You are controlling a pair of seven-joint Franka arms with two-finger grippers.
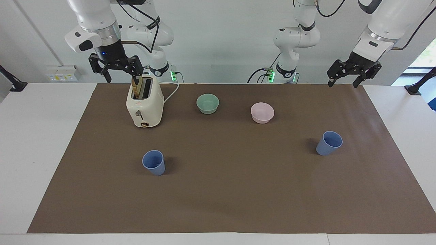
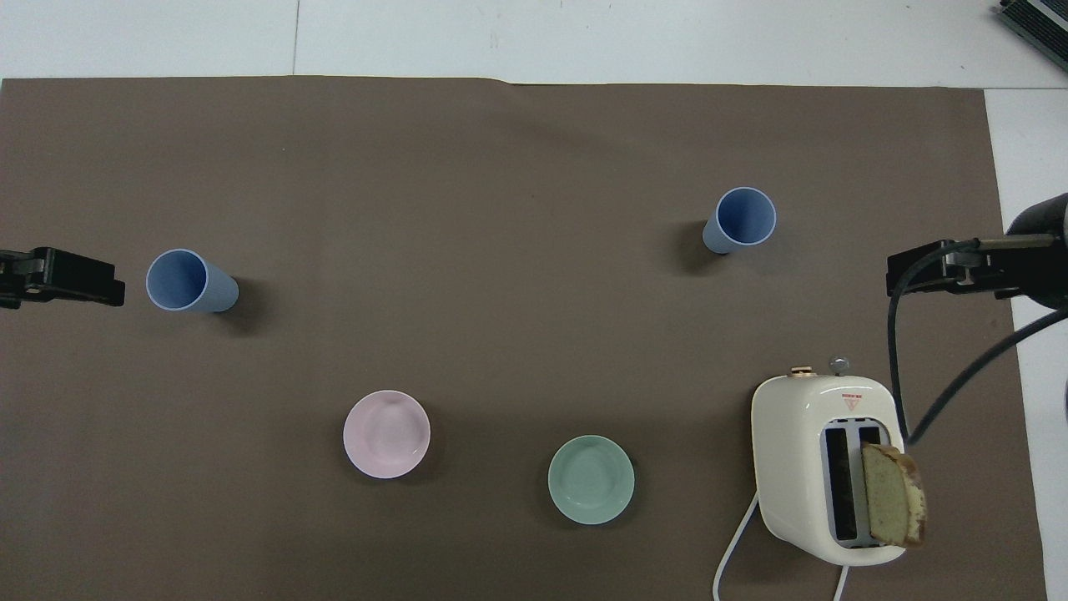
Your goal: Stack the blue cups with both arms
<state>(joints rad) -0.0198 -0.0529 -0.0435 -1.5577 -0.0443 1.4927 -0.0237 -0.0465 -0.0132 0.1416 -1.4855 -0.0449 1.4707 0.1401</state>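
Two blue cups stand upright and apart on the brown mat. One blue cup is toward the left arm's end. The other blue cup is toward the right arm's end, farther from the robots than the toaster. My left gripper hangs open and empty, high over the mat's left-arm end and well clear of the nearby cup. My right gripper hangs open and empty high over the mat's right-arm end, touching nothing.
A cream toaster with a bread slice sticking out stands near the robots at the right arm's end. A green bowl and a pink bowl sit between the arm bases. The mat covers the table.
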